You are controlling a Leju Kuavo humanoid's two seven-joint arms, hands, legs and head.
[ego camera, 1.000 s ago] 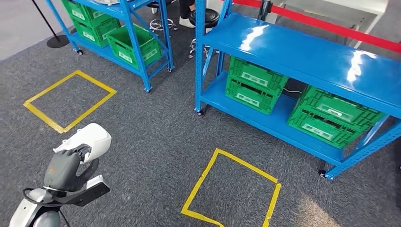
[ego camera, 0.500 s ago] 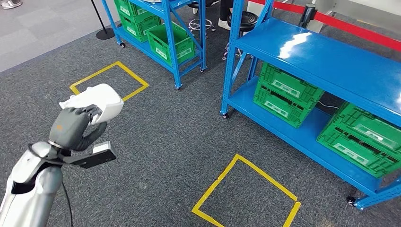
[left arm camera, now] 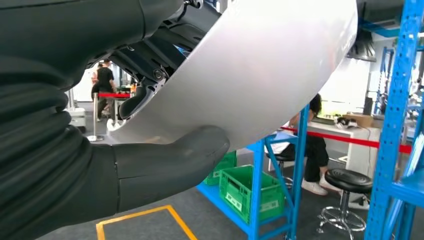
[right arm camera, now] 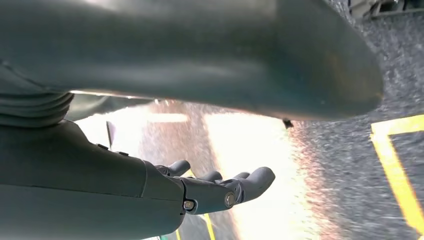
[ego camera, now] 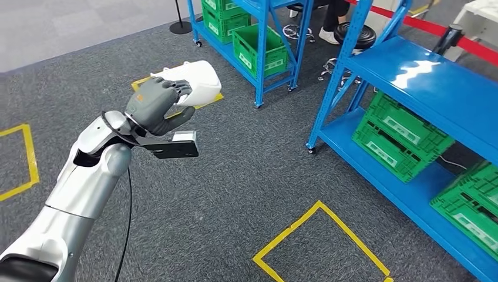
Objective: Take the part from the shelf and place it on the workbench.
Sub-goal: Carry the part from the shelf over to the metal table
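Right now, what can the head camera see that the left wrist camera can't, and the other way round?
Head view alone: the silver left arm and green crates on the near blue shelf's lower deck.

Left wrist view alone: a person sitting at a white table, and another person standing far off by a red barrier.

Both: the left hand holding the white part, the black stool, and the green crate on the far blue rack.
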